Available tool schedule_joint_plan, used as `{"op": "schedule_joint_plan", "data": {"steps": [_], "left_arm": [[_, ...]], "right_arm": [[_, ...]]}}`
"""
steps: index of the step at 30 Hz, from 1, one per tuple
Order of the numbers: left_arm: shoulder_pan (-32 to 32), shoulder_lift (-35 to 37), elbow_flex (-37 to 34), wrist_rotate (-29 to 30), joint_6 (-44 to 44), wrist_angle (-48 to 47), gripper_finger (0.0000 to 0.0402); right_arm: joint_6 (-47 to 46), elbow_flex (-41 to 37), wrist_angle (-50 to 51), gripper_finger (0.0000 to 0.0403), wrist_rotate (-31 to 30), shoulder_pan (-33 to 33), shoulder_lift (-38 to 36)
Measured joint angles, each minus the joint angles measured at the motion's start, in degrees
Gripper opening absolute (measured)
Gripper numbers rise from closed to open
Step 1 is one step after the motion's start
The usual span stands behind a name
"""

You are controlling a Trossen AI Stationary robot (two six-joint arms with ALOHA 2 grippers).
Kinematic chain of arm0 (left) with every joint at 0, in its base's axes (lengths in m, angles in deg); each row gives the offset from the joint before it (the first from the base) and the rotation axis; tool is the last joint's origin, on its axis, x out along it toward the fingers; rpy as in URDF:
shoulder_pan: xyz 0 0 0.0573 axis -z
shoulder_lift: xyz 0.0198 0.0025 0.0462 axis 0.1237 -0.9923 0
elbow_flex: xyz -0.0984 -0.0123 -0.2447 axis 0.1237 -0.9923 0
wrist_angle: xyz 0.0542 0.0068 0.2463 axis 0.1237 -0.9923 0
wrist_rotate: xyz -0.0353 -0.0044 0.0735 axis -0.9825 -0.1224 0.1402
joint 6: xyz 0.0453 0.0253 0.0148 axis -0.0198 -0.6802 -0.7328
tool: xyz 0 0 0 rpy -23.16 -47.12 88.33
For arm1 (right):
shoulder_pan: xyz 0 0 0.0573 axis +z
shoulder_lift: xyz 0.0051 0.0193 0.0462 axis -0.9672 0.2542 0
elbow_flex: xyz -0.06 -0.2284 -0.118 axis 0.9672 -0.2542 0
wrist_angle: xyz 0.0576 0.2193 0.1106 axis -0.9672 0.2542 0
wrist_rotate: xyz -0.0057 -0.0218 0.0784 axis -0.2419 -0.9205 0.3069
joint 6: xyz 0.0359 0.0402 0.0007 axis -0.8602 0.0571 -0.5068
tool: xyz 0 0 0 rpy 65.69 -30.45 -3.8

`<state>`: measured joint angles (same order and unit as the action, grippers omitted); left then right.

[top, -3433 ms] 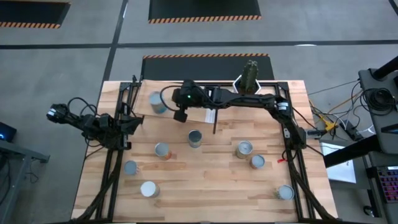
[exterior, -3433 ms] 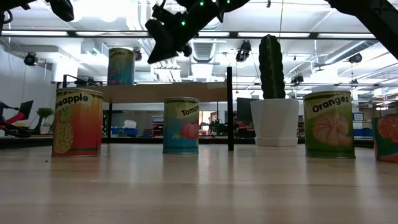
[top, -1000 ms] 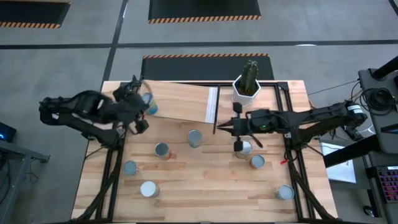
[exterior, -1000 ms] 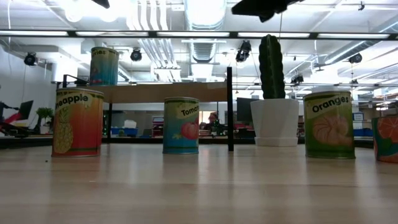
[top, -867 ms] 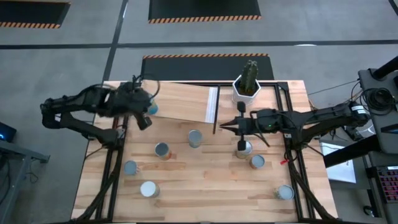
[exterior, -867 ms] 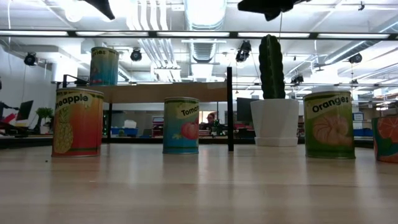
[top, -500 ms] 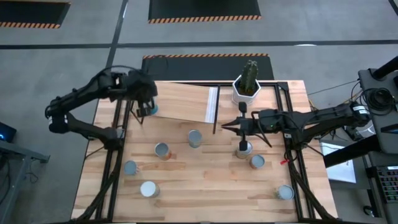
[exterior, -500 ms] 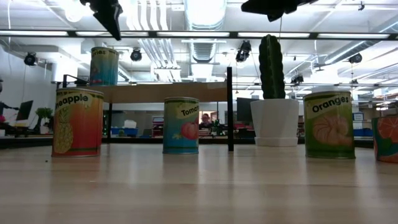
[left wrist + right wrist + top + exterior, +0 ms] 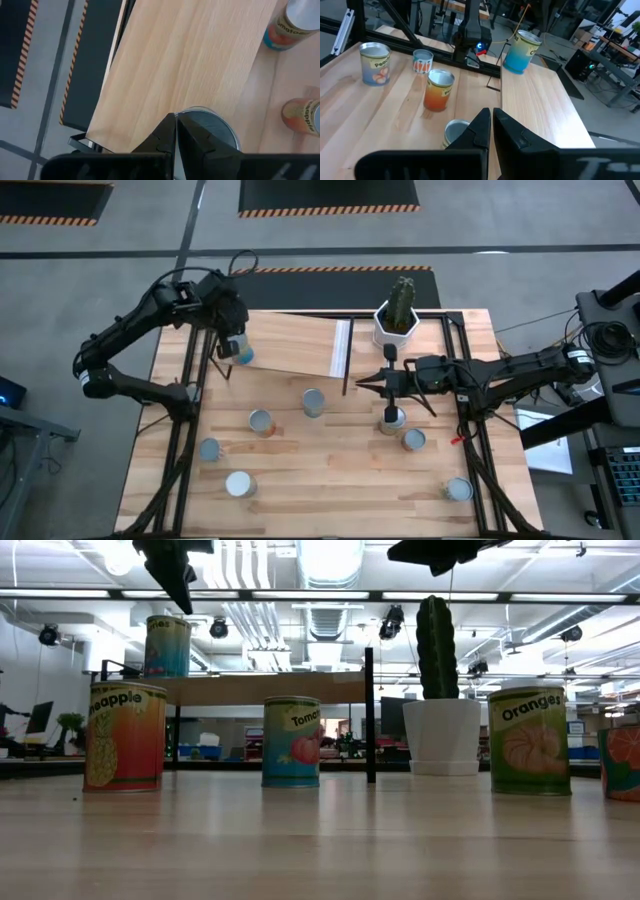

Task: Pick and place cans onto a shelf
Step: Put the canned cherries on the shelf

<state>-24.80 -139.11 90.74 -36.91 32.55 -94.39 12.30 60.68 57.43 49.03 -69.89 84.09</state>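
One blue can point(image 9: 245, 357) stands on the left end of the pale shelf point(image 9: 295, 345); in the low view this can point(image 9: 165, 645) stands up on the shelf board. My left gripper point(image 9: 232, 345) is shut and slants down just above its silver top point(image 9: 212, 131), holding nothing. Several more cans stand on the planks, among them a tomato can point(image 9: 291, 740), a pineapple can point(image 9: 125, 735) and an oranges can point(image 9: 528, 740). My right gripper point(image 9: 362, 384) is shut and level, high over the table right of the shelf's end. A can point(image 9: 456, 132) shows below its fingers.
A white pot with a cactus point(image 9: 398, 315) stands at the far edge, right of the shelf. A dark upright post point(image 9: 369, 715) carries the shelf's right end. More cans point(image 9: 392, 420) point(image 9: 459, 489) stand on the right. Bare planks lie along the near edge.
My left gripper has swung from the table's left edge toward the far edge and a little right, rolling as it went. It now slants down over the can on the shelf. It has stayed shut. The can on the shelf has shifted a little left; the other cans have kept their places.
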Motion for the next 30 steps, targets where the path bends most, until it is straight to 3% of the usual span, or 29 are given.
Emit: {"op": "schedule_joint_plan", "data": {"steps": [16, 30], "left_arm": [[-0.04, 0.08, -5.14, 0.63, 2.56, 1.72, 0.0], [-0.11, 0.47, -6.87, 9.0, 23.13, 1.95, 0.0]], "right_arm": [[-0.11, 0.0, 0.13, 0.0009, -0.02, 0.0, 0.0], [-0.11, 0.0, 0.17, 0.0009, -0.22, 0.0, 0.0]]}}
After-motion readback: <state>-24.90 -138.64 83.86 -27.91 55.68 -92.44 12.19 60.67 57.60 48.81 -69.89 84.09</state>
